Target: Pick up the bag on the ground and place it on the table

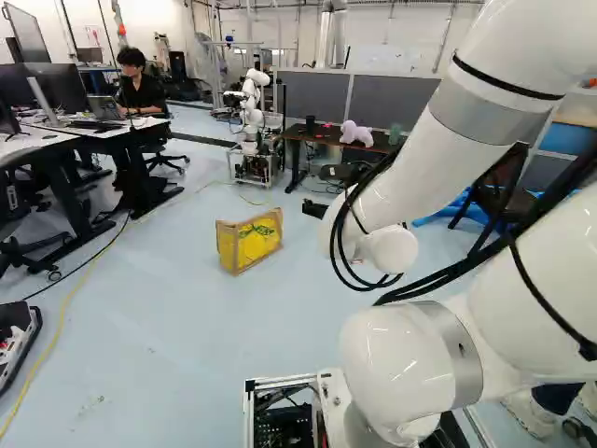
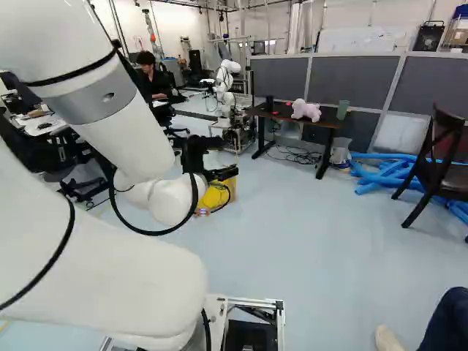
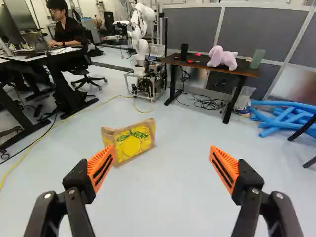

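My gripper (image 2: 231,156) hangs open, two orange-padded fingers (image 3: 100,167) wide apart, as one yellow-and-brown bag (image 3: 132,143), contents hidden, stands on the floor (image 3: 173,192) ahead. Beyond, near another robot (image 3: 140,47), one table (image 3: 245,72) bears one green cup (image 3: 257,59), one black cup (image 3: 183,52), insides unseen, and one stuffed animal (image 3: 222,59).
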Available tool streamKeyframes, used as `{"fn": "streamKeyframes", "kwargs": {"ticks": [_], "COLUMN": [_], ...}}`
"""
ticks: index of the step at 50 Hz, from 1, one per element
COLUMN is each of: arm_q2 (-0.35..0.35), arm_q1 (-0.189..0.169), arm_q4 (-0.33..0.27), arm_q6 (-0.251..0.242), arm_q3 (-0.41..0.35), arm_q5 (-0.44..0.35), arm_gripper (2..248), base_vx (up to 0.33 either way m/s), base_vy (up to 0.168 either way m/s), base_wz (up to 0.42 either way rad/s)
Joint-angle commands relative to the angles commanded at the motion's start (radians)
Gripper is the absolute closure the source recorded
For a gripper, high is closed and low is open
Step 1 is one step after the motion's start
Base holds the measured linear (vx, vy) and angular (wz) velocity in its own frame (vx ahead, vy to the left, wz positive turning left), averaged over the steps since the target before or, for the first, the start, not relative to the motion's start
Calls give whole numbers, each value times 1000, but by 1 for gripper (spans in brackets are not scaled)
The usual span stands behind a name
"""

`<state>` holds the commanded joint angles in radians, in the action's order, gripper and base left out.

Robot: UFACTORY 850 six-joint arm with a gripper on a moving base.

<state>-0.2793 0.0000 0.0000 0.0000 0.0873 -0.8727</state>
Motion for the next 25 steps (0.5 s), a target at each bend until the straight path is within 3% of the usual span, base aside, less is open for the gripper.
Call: {"fn": "streamKeyframes", "kwargs": {"ticks": [25], "arm_q2": [0], "arm_q1": [0], "arm_q4": [0], "arm_q6": [0], "arm_q3": [0], "arm_q5": [0], "arm_gripper": [3], "base_vx": [171], "base_vy": [36], "base_wz": [159]}}
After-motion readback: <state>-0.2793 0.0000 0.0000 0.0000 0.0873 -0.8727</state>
